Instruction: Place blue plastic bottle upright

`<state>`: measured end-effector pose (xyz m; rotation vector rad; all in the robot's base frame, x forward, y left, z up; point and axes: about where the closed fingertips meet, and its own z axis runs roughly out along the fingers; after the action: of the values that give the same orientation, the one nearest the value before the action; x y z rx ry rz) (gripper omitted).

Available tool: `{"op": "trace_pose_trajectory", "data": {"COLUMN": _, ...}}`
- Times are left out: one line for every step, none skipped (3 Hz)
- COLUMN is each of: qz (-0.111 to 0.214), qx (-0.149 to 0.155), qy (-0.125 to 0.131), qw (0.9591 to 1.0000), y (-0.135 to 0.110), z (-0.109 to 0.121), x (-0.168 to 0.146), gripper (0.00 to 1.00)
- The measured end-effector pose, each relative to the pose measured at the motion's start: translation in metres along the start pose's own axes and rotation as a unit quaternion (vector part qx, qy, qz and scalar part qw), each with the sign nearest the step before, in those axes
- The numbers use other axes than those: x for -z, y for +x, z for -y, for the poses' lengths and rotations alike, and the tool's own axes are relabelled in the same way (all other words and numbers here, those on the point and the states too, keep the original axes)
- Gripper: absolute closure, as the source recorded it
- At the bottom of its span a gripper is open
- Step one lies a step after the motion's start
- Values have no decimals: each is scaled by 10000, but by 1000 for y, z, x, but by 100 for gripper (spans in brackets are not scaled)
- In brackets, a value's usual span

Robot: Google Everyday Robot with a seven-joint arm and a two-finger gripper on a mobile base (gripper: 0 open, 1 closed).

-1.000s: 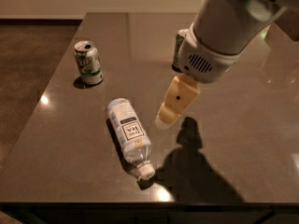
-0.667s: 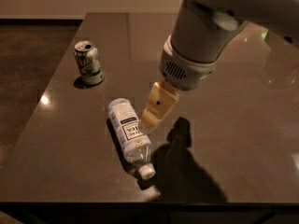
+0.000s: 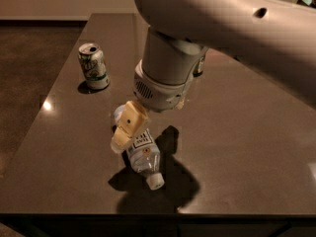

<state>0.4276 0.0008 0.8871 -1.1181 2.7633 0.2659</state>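
Camera view: the blue plastic bottle (image 3: 143,157) lies on its side on the table (image 3: 247,162), cap nearest, so nothing is uprighted yet. The gripper (image 3: 126,130) sits over its far end, perhaps touching; its grasp I cannot tell. A soda can (image 3: 93,65) stands beyond.

The arm (image 3: 237,28) stretched in from the upper right as a thick, pale limb, passing high above the blue plastic bottle (image 3: 143,159). Its round wrist housing (image 3: 165,78) hung above the bottle's base end and pointed down and to the left. Below the housing, the cream-yellow tool (image 3: 126,130) slanted down-left across the bottle's upper left part, away from the cap. Whether it touched the bottle could not be told.
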Motion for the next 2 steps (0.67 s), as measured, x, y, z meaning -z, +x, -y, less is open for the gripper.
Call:
{"op": "trace_pose_trajectory", "data": {"qz": -44, "qx": -214, "qy": 10, "qw": 9998, "y": -6, "z": -15, "x": -16, "gripper": 0}}
{"op": "trace_pose_trajectory", "data": {"qz": -104, "qx": -475, "qy": 155, "qw": 9987, "y": 0, "z": -19, "x": -29, "gripper": 0}}
